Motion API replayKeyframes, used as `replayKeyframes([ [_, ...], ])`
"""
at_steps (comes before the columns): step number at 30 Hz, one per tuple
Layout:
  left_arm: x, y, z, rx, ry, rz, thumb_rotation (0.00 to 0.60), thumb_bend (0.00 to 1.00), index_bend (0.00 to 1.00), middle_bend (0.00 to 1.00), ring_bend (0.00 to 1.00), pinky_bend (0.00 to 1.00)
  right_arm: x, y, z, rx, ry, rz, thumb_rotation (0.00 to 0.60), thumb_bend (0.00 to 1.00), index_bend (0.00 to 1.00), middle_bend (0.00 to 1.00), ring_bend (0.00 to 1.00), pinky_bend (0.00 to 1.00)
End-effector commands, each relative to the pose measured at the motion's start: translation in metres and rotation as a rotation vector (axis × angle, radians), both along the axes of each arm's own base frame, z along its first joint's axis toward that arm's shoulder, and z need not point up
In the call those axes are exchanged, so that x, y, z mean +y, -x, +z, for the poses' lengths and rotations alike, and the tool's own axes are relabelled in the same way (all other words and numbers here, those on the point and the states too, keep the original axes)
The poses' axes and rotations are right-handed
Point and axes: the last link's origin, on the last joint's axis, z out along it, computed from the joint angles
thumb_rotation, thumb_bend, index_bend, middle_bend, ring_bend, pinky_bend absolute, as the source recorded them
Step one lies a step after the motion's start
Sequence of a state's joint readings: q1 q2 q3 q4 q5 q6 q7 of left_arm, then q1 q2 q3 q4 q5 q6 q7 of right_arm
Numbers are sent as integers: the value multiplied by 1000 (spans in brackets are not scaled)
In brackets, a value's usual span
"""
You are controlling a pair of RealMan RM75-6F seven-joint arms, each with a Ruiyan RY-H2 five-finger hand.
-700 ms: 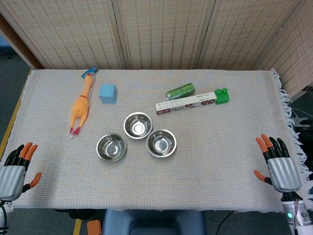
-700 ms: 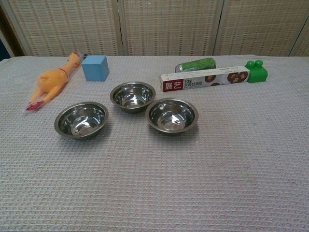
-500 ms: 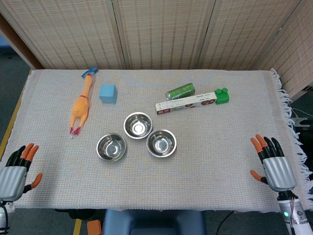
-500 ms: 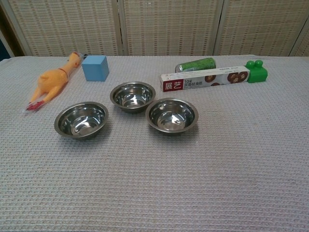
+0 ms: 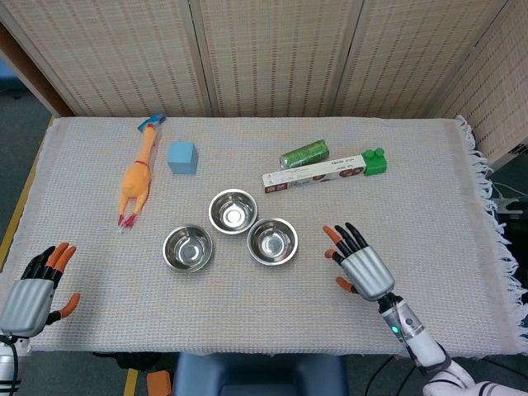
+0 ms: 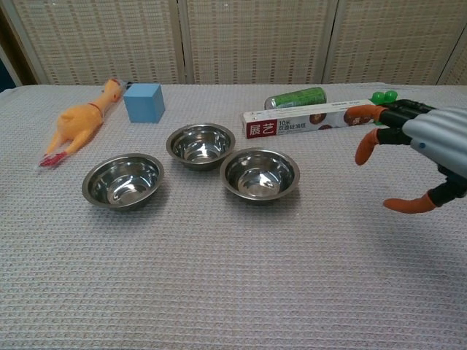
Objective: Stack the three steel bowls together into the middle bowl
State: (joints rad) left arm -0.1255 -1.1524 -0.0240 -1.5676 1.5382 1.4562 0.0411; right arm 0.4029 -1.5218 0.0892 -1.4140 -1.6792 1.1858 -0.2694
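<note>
Three steel bowls sit close together on the cloth: a left bowl (image 5: pixel 187 247) (image 6: pixel 122 180), a middle bowl farther back (image 5: pixel 233 210) (image 6: pixel 201 144), and a right bowl (image 5: pixel 272 241) (image 6: pixel 260 174). All are upright and empty. My right hand (image 5: pixel 356 262) (image 6: pixel 421 149) hovers open to the right of the right bowl, fingers spread, touching nothing. My left hand (image 5: pixel 37 287) stays open at the table's front left corner, far from the bowls; the chest view does not show it.
A rubber chicken (image 5: pixel 137 179) and a blue cube (image 5: pixel 182 157) lie at the back left. Behind the bowls are a green can (image 5: pixel 304 153), a long box (image 5: pixel 313 174) and a green block (image 5: pixel 374 161). The cloth's fringe runs along the right edge.
My right hand has swung in from the front right corner toward the right bowl and now shows in the chest view. The left hand has shifted slightly. The bowls have not moved.
</note>
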Motion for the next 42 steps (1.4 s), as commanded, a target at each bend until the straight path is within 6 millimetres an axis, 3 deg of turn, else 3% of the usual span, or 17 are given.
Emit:
replayKeyframes([
  [1,-1,1,3,-9,0,1,600,331,0,0,0,112,-18,-25,-42,18,-28,39,600,151,397,0,0,0],
  [10,-4,3,10,-30,-5,0,600,330,0,0,0,112,-34,-50,-82,16,7,76,600,284,426,0,0,0],
  [19,-5,4,13,-27,-8,13,600,335,0,0,0,112,-47,-60,-111,19,-2,54,600,292,442,0,0,0],
  [24,-6,6,16,-28,-14,23,600,347,0,0,0,112,-50,-65,-121,10,9,52,600,318,593,0,0,0],
  [28,-6,6,17,-31,-18,24,600,348,0,0,0,112,-50,-67,-118,-17,57,83,600,354,721,4,0,0],
  [32,-7,6,18,-31,-20,23,600,350,0,0,0,112,-51,-69,-108,-58,103,106,600,369,779,27,0,0],
  [38,-8,4,17,-32,-13,19,600,352,0,0,0,112,-55,-78,-91,-138,149,103,600,372,756,31,0,0],
  [42,-6,6,17,-39,-3,29,600,351,0,0,0,112,-71,-99,-96,-153,135,72,600,371,741,31,0,0],
])
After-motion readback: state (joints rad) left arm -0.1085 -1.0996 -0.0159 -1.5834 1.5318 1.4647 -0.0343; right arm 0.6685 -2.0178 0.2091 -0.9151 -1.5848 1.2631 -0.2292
